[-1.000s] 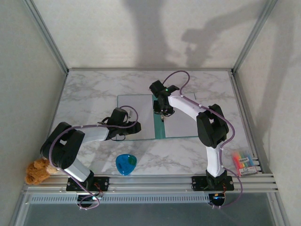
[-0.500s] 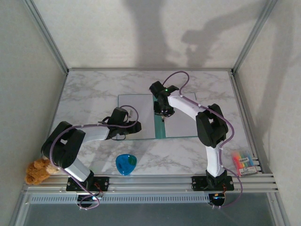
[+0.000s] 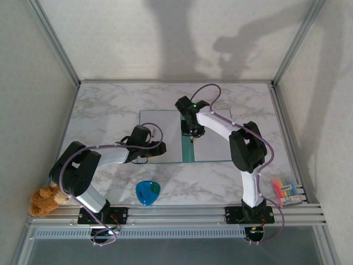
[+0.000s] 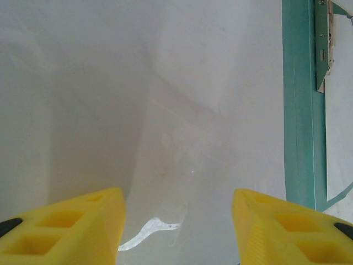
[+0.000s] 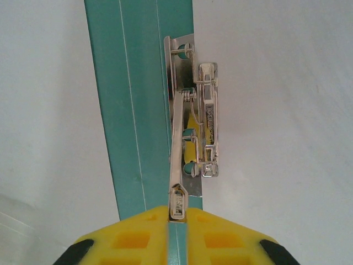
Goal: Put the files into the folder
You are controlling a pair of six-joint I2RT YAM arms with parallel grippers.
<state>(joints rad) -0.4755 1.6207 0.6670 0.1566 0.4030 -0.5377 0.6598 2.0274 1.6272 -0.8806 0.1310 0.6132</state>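
Right wrist: we see the right gripper [image 5: 176,214], jaws pinching the clip lever [image 5: 177,141] on the folder [image 5: 138,83]; left gripper [image 4: 176,212], jaws wide.

One folder [image 3: 187,153], one cup [image 3: 148,192], one plush toy [image 3: 44,201], seemingly two files [image 3: 162,124].

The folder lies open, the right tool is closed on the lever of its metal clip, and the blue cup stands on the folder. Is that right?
Not quite: the top external view shows the blue cup on the marble table, apart from the folder. The rest holds.
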